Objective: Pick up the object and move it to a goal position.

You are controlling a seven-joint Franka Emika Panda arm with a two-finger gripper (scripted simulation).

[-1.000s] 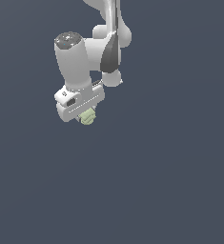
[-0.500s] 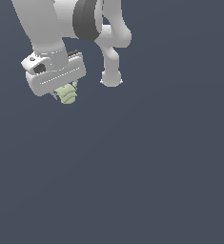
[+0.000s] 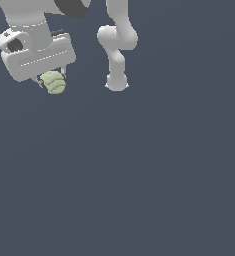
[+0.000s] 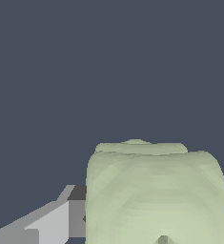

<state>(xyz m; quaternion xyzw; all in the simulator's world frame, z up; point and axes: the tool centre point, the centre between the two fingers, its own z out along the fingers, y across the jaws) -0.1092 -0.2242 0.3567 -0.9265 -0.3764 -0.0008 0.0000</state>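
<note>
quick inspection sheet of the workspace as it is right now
surface: plain dark grey, no edge or markings seen
job's things: pale green lumpy object held off the surface, at the exterior view's upper left; goal marker: nothing seen
clutter: nothing seen
grippers: white gripper shut on the object, fingers mostly hidden
cables: nothing seen
surroundings: arm base stands to the exterior view's right of the gripper; nothing else seen

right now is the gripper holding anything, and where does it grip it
Yes. The gripper is shut on the pale green lumpy object, pinching its upper sides between the fingers; the lower part hangs free below them.
</note>
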